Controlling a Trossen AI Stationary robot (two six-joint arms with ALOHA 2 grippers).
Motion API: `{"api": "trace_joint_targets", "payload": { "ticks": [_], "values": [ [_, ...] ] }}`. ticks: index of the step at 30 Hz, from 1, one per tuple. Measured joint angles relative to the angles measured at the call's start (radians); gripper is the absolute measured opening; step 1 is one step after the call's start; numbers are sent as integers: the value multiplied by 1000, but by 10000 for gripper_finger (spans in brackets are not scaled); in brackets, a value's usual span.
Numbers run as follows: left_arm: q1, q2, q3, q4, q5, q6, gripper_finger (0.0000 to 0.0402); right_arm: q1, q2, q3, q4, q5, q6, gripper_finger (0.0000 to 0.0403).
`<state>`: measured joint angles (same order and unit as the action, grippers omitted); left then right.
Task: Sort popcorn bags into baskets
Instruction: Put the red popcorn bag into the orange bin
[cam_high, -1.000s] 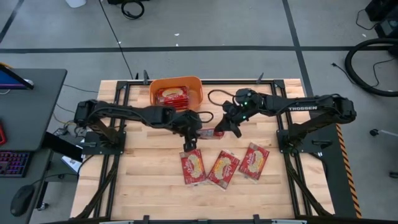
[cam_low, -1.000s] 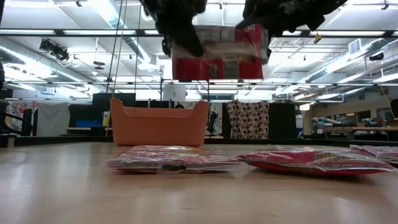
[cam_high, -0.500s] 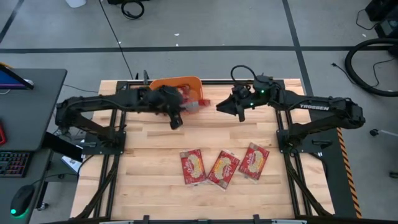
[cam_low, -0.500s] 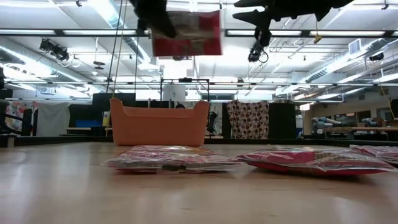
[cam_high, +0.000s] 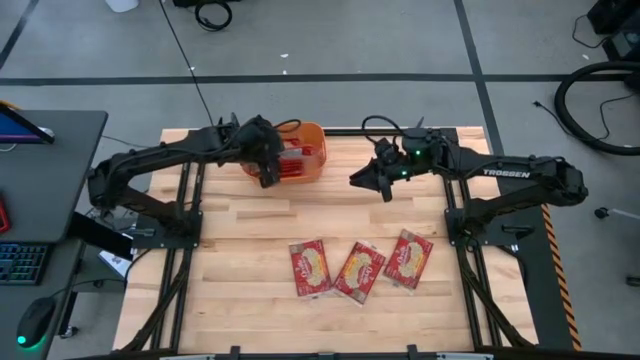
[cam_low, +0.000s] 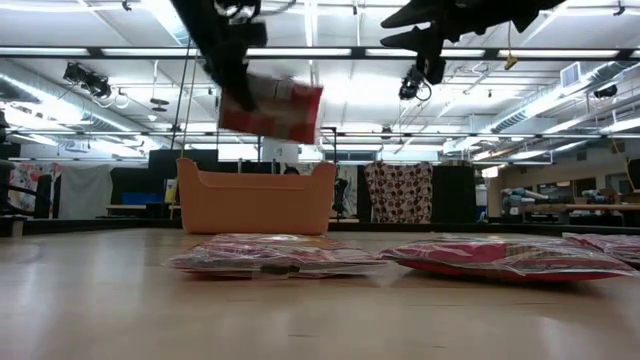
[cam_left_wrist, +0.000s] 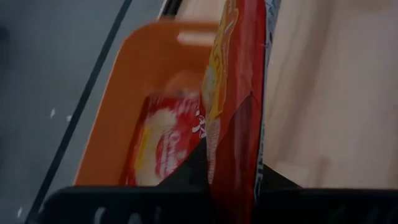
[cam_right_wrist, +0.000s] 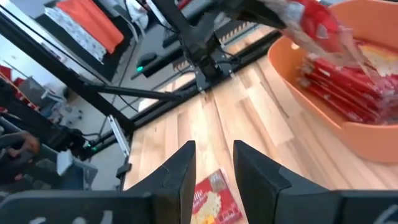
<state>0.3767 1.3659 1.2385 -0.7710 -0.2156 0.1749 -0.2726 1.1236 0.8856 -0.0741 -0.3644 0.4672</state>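
My left gripper (cam_high: 268, 168) is shut on a red popcorn bag (cam_low: 272, 108) and hovers over the orange basket (cam_high: 312, 160) at the table's far edge. Several more bags (cam_right_wrist: 339, 87) lie stacked inside the basket. In the left wrist view the held bag (cam_left_wrist: 239, 93) is seen edge-on above the basket (cam_left_wrist: 118, 112). Three other bags (cam_high: 310, 268), (cam_high: 360, 270), (cam_high: 408, 258) lie flat on the near half of the table. My right gripper (cam_high: 368, 180) hangs open and empty to the right of the basket, above the table (cam_right_wrist: 211, 165). My left gripper pinches the bag between its two fingers at one edge (cam_left_wrist: 233, 165), coming from above. In the low view the bag hangs tilted below the fingers (cam_low: 238, 90), lifted clear, above the basket's rim (cam_low: 255, 165).
The wooden tabletop (cam_high: 240, 250) between the basket and the three lying bags is bare. Black frame rails (cam_high: 190, 230) run along the table's left and right sides. A desk with a keyboard (cam_high: 25, 265) stands left of the table.
My left gripper has carried the bag from above the table's middle toward the far edge and left, ending over the basket; the bag now hangs tilted. My right gripper, on the same bag a second ago, has come off it and drawn back toward the far edge.
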Motion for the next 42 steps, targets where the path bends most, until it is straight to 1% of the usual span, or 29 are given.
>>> {"api": "trace_joint_targets", "payload": {
  "ticks": [3, 7, 10, 15, 18, 24, 31, 34, 37, 40, 42],
  "values": [
    [41, 1, -75, 43, 2, 27, 26, 13, 0, 0, -10, 30, -10, 112],
    [100, 1, -158, 136, 46, 68, 25, 24, 1, 0, -10, 81, -14, 112],
    [147, 1, -205, 214, 45, 100, 25, 31, 1, 0, -10, 112, -14, 112],
    [228, 1, -275, 351, 48, 170, 25, 30, 1, 0, -11, 139, -18, 112],
    [264, 1, -324, 431, 85, 214, 25, 27, 1, 0, -11, 148, -24, 112],
    [279, 1, -413, 529, 86, 307, 41, 21, 1, -1, -36, 165, -25, 112],
    [279, 2, -436, 530, 85, 317, 79, 20, 2, -1, -61, 165, -25, 112],
    [278, 2, -436, 529, 47, 311, 104, 20, 2, -1, -61, 166, -30, 112],
    [269, 1, -434, 521, -23, 307, 127, 20, 2, -1, -61, 165, -32, 112],
    [247, -7, -405, 468, -108, 303, 145, 20, 2, -1, -61, 165, -32, 112],
    [231, -10, -367, 415, -146, 294, 151, 21, 2, -1, -61, 164, -32, 112]
  ]
}}
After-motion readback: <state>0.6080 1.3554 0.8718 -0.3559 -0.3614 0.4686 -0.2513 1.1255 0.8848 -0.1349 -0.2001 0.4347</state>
